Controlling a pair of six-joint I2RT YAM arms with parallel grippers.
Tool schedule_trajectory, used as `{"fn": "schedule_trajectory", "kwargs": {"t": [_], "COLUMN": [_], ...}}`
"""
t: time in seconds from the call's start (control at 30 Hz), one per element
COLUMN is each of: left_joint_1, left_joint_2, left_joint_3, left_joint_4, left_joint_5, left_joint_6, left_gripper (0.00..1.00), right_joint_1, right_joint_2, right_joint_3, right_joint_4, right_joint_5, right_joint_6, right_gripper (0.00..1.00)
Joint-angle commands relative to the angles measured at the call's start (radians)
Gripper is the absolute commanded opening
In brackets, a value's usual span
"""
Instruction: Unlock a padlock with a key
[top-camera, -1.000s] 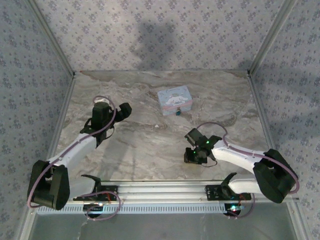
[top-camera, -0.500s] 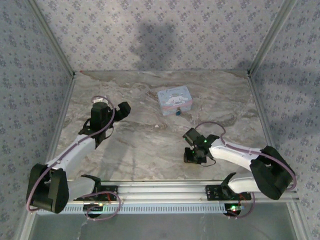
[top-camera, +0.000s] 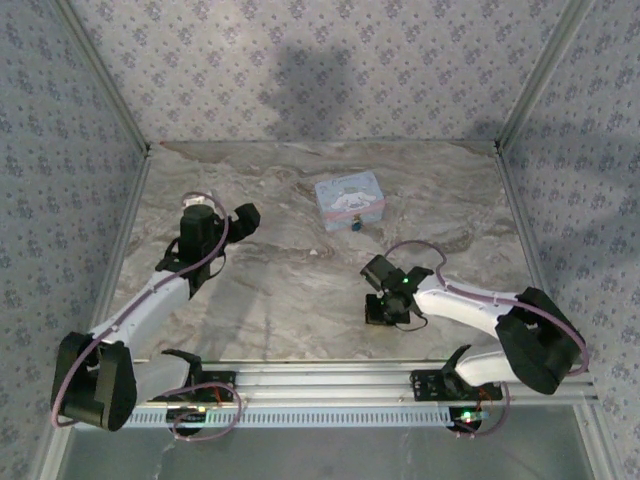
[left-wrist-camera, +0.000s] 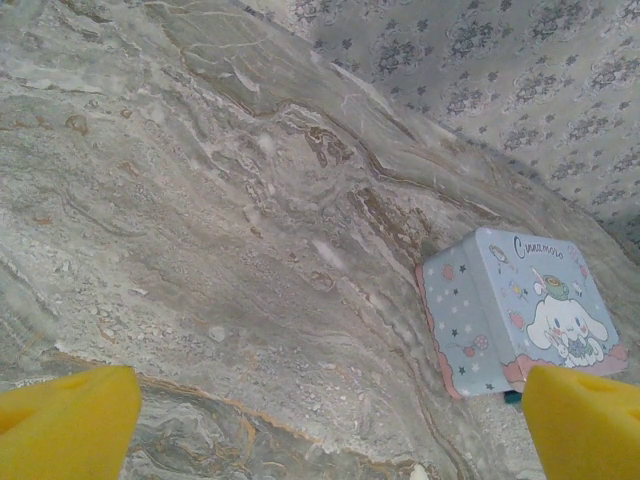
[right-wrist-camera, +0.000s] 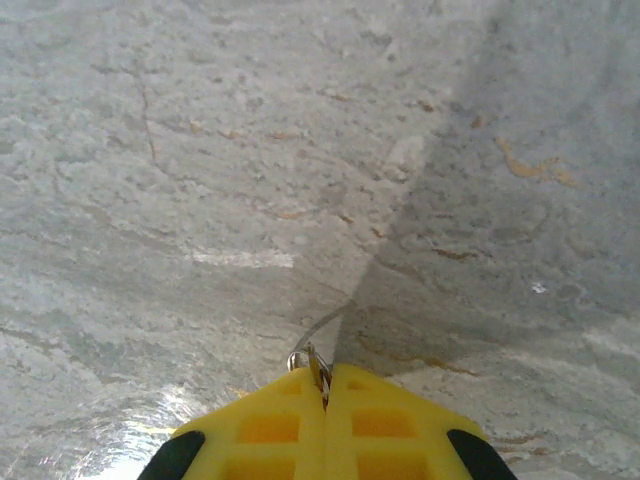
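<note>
We see the right jaws pressed together at the bottom centre of the right wrist view. Their yellow fingers (right-wrist-camera: 262, 428) pinch the key (right-wrist-camera: 320, 368), a thin silvery sliver poking up from the seam between them, with a fine curved wire rising from it. Beyond them lies the grey-veined marble counter (right-wrist-camera: 180, 140), with the right half of that frame in shadow. In the overhead view the right arm (top-camera: 470, 305) reaches in from the lower right, and its jaws point down at the counter just right of the frame's centre.

The left jaws are spread wide. In the left wrist view one yellow finger (left-wrist-camera: 65, 420) sits in the lower left corner and the other in the lower right, with bare marble between them. At the right of that view stands a light-blue tin (left-wrist-camera: 510, 300) with a cartoon picture on its lid. The padlock (top-camera: 356, 225), a tiny dark blue-teal speck, lies just beside the tin's near edge, above centre in the overhead view and well apart from both pairs of jaws. The left arm (top-camera: 150, 290) stretches up the left side of that frame.
</note>
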Motion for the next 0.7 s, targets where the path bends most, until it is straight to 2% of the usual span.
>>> {"fn": "schedule_trajectory", "kwargs": {"t": [0.0, 0.13, 0.3, 0.43, 0.67], "left_joint_1": [-0.002, -0.002, -0.007, -0.056, -0.191], "left_joint_2": [-0.024, -0.01, 0.037, 0.067, 0.147], "left_joint_3": [0.001, 0.031, 0.095, 0.166, 0.322], "left_joint_4": [-0.018, -0.015, 0.042, 0.078, 0.043], "left_joint_5": [-0.006, 0.084, 0.35, 0.536, 0.752], "left_joint_6": [0.025, 0.053, 0.103, 0.152, 0.247], "left_gripper": [0.98, 0.98, 0.92, 0.88, 0.78], "right_joint_1": [-0.005, -0.054, -0.151, -0.238, -0.35], "right_joint_2": [-0.043, -0.124, -0.208, -0.238, -0.247], "right_joint_3": [0.01, 0.015, 0.038, 0.08, 0.164], "right_joint_4": [-0.04, -0.016, 0.144, 0.256, 0.36], "right_joint_5": [0.016, 0.03, -0.033, -0.145, -0.384], "right_joint_6": [-0.03, -0.127, -0.324, -0.487, -0.682], "right_gripper": [0.0, 0.0, 0.0, 0.0, 0.0]}}
